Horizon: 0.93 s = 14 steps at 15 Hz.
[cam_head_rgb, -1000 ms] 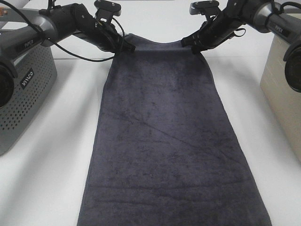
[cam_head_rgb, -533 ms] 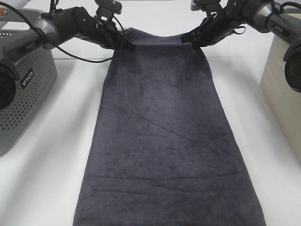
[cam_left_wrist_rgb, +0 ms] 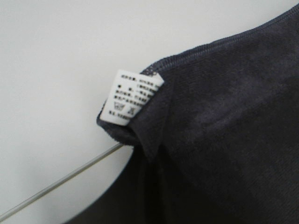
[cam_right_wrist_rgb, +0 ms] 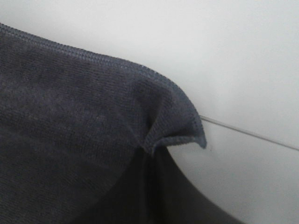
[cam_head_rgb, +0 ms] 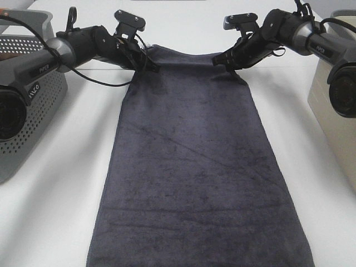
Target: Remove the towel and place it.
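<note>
The dark charcoal-grey towel [cam_head_rgb: 194,167] lies spread lengthwise down the middle of the white table, its near end running out of the exterior view. My left gripper [cam_head_rgb: 151,62] is shut on its far left corner, low over the table. The left wrist view shows that pinched corner [cam_left_wrist_rgb: 233,116] with the white tag [cam_left_wrist_rgb: 133,99]. My right gripper [cam_head_rgb: 221,60] is shut on the far right corner, which shows bunched in the right wrist view [cam_right_wrist_rgb: 60,116]. The fingertips themselves show against the cloth.
A grey perforated basket [cam_head_rgb: 33,105] stands at the left edge of the table. A beige bin [cam_head_rgb: 336,111] stands at the right edge. Bare white table runs along both sides of the towel and behind its far edge.
Both grippers first drew the far edge back, then came down toward the table with the corners. The far edge now lies lower and flatter between them.
</note>
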Motion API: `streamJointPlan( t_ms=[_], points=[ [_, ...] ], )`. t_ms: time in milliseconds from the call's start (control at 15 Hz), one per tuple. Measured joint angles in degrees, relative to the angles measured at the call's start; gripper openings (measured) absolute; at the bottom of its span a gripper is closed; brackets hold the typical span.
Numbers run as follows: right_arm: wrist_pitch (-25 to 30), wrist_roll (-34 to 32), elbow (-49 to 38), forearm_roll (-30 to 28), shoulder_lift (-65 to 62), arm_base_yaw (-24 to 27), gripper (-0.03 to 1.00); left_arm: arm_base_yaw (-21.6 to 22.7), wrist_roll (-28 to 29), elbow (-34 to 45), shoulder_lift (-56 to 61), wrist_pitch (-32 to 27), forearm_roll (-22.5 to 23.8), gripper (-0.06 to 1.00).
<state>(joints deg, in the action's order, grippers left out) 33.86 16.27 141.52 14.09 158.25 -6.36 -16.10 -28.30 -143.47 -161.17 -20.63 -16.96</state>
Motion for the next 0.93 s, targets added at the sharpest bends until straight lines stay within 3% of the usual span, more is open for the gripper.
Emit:
streamJointPlan(
  t_ms=[200,333,467,600,667,933],
  points=[
    [-0.74,0.0,0.0,0.0,0.52,0.0,0.04,0.0,0.0,0.0,-0.74,2.06,0.0,0.01],
    [-3.09,-0.06,0.0,0.06,0.52,0.0,0.34,0.0,0.0,0.0,-1.26,3.95,0.0,0.15],
    [-4.64,-0.06,0.0,-0.17,0.52,0.0,0.54,0.0,0.0,0.0,-1.26,6.19,0.06,0.41],
    [-4.87,-0.06,0.0,-1.32,0.52,0.0,0.59,0.0,0.69,0.0,-1.26,8.14,0.06,0.59],
    [-4.87,-0.06,0.0,-2.01,0.52,0.0,0.6,0.0,0.92,0.0,-1.26,8.48,0.06,0.63],
    [-3.95,-0.06,0.63,-2.01,0.52,0.52,0.6,0.0,1.09,0.0,-1.15,8.25,0.06,0.65]
  ],
)
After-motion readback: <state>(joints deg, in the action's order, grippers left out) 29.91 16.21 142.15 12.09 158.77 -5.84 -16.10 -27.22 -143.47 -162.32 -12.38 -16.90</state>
